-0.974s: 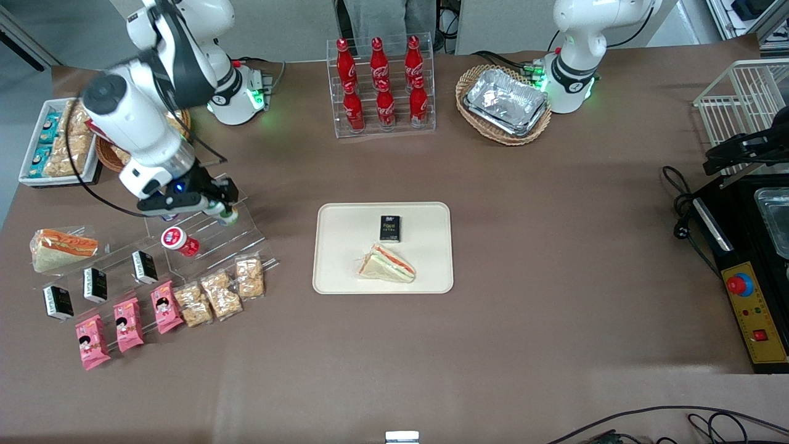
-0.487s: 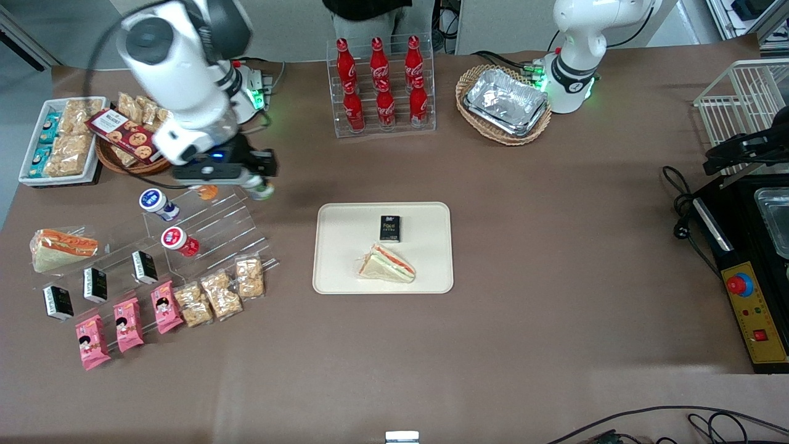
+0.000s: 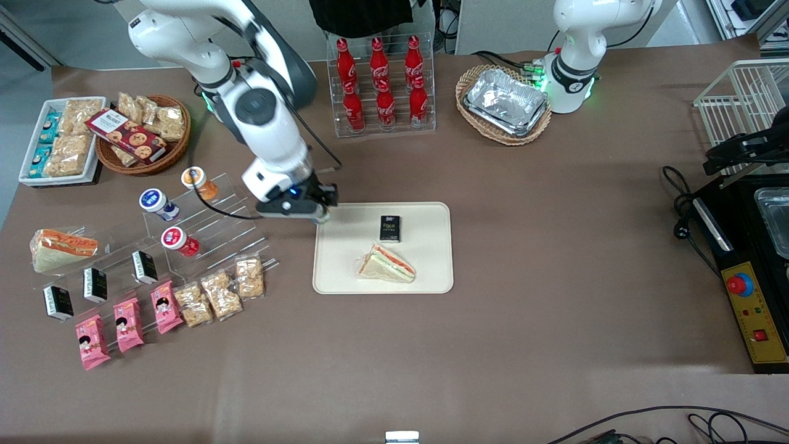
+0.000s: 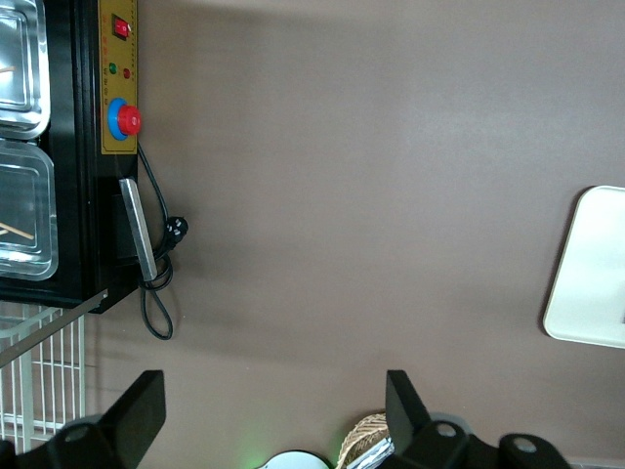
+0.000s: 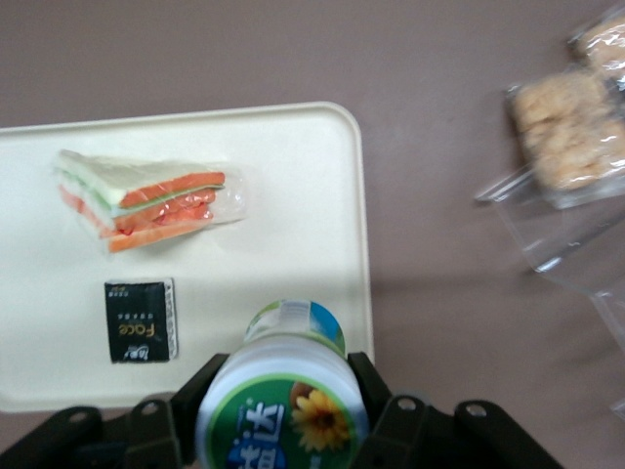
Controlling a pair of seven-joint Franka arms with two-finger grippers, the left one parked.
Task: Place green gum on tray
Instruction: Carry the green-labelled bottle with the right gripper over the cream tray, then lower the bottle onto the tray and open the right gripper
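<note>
My right gripper (image 3: 319, 214) is shut on the green gum (image 5: 285, 401), a small bottle with a round green-and-white lid, and holds it above the corner of the cream-beige tray (image 3: 345, 280) that lies toward the working arm's end and farthest from the front camera. In the front view the gum is mostly hidden under the gripper. The tray (image 5: 283, 234) holds a wrapped sandwich (image 3: 387, 264) and a small black packet (image 3: 389, 228); both also show in the right wrist view, the sandwich (image 5: 146, 198) and the packet (image 5: 141, 320).
A clear stepped rack (image 3: 203, 228) toward the working arm's end holds blue-lidded (image 3: 158, 204), orange-lidded (image 3: 198, 182) and red-lidded (image 3: 180, 241) bottles, with snack packets (image 3: 219, 293) beside it. A cola bottle rack (image 3: 382, 86) and a foil container in a wicker basket (image 3: 505, 103) stand farther from the front camera.
My gripper has carried the green gum from the clear rack across the table to above the tray's corner. The bottles on the rack have come into view.
</note>
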